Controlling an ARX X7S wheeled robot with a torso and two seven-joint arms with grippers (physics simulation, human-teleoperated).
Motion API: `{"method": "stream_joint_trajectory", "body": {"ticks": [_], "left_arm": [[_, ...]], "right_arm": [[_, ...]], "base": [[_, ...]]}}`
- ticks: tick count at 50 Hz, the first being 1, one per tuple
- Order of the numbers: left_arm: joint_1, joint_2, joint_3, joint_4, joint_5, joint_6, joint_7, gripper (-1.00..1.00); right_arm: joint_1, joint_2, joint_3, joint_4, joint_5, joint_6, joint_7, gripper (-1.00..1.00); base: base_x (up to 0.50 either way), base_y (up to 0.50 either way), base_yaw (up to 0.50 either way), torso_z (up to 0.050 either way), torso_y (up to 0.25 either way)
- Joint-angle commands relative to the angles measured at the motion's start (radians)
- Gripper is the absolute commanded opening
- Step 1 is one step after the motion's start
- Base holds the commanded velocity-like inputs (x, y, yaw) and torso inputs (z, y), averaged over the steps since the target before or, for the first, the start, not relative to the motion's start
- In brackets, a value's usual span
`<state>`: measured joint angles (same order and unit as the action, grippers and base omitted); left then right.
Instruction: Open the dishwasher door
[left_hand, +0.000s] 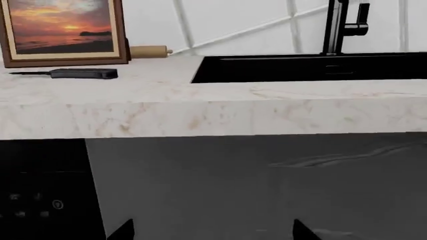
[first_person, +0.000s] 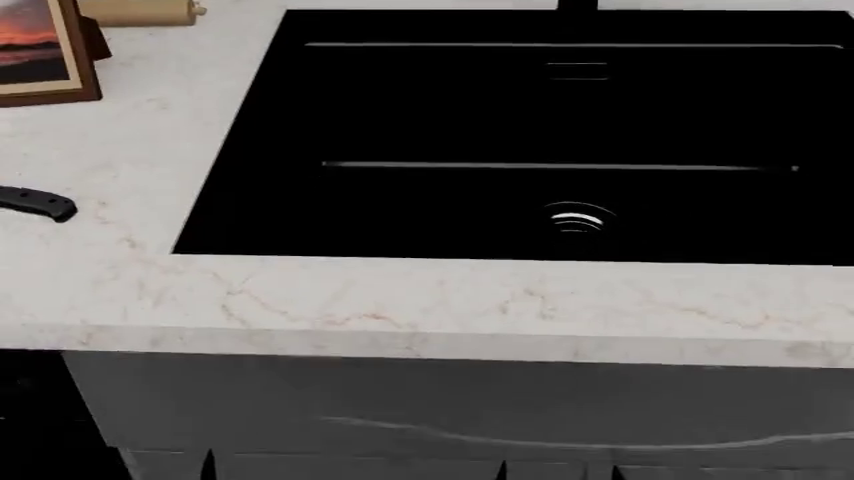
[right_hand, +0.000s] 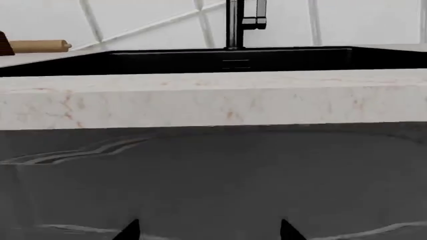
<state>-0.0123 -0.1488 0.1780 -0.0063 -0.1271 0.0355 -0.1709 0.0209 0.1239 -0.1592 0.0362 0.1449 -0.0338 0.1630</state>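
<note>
The dishwasher door (left_hand: 43, 190) is a glossy black panel with small pale icons, under the marble countertop (left_hand: 200, 115) and left of a grey cabinet front (left_hand: 267, 185). In the head view only a black sliver of the dishwasher door (first_person: 34, 420) shows at the lower left. My left gripper (left_hand: 213, 232) is open and empty, its two dark tips wide apart, facing the grey cabinet front just right of the dishwasher door. My right gripper (right_hand: 210, 232) is open and empty, facing the grey cabinet front with pale streaks (right_hand: 213, 175) under the sink. Neither gripper touches anything.
A black sink (first_person: 534, 150) with a black tap (left_hand: 340, 25) is set in the countertop. A framed sunset picture (left_hand: 63, 30), a wooden rolling pin (left_hand: 150, 51) and a black-handled knife (left_hand: 73, 74) lie on the counter to the left.
</note>
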Motion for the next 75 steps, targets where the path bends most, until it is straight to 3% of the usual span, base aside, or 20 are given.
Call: {"method": "stream_joint_trajectory", "body": {"ticks": [1,20,59,69,72,73,75], "left_arm": [[-0.002,-0.015,0.014,-0.005,-0.011,0.007,-0.015,1.0],[0.0,-0.022,0.025,-0.007,-0.022,0.021,-0.025,1.0],[-0.001,-0.042,0.041,-0.005,-0.046,0.047,-0.038,1.0],[0.0,-0.044,0.043,-0.011,-0.06,0.063,-0.036,1.0],[-0.005,-0.04,0.038,-0.004,-0.085,0.033,-0.038,1.0],[-0.019,-0.044,0.045,0.002,-0.093,-0.04,-0.043,1.0],[-0.009,-0.039,0.035,0.003,-0.104,0.007,-0.038,1.0]], "right_arm": [[0.007,0.01,-0.016,0.022,0.019,-0.013,0.012,1.0],[0.009,0.02,-0.036,0.017,0.019,-0.021,0.029,1.0],[0.008,0.038,-0.054,0.019,0.048,-0.036,0.054,1.0],[0.007,0.041,-0.053,0.012,0.064,-0.041,0.056,1.0],[0.006,0.042,-0.054,0.015,0.066,-0.045,0.057,1.0],[0.005,0.042,-0.053,0.017,0.069,-0.048,0.057,1.0],[0.005,0.043,-0.054,0.015,0.069,-0.048,0.059,1.0]], "base": [[-0.5,0.0,0.0,0.0,0.0],[-0.1,0.01,0.0,0.0,0.0],[0.0,0.5,0.0,0.0,0.0],[0.0,0.0,0.0,0.0,0.0],[0.0,0.0,0.0,0.0,0.0],[0.0,0.0,0.0,-0.042,0.0],[0.0,0.0,0.0,-0.05,0.0]]}}
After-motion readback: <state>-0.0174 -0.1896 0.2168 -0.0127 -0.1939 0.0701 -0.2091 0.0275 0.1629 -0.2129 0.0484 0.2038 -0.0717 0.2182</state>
